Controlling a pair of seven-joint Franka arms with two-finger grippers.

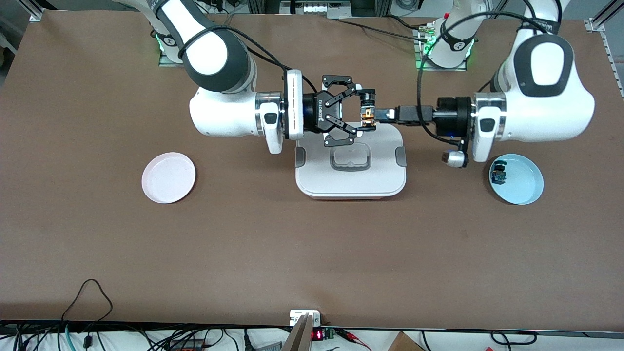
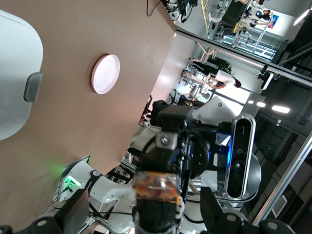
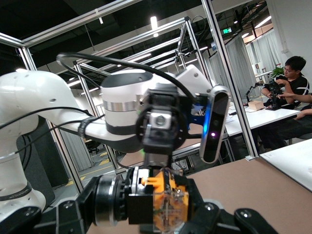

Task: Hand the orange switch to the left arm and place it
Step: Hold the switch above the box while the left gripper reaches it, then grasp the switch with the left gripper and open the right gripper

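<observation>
Blue plate (image 1: 524, 190) holding blue switch (image 1: 498, 174)

The box (image 1: 350, 165) is set at the middle of the table (image 1: 312, 243), with 2 plates placed well apart from it: one plate (image 1: 168, 177) toward the right arm's end and another plate (image 1: 516, 179) toward the left arm's end, in which a small switch (image 1: 498, 174) is lain. Over the box's edge nearest the robots' bases, the right gripper (image 1: 363, 111) and the left gripper (image 1: 375, 114) are met head-on. The orange switch (image 1: 367, 114) is found between them, clamped in the right gripper's fingers, the left gripper's fingers spread wide beside it.
</observation>
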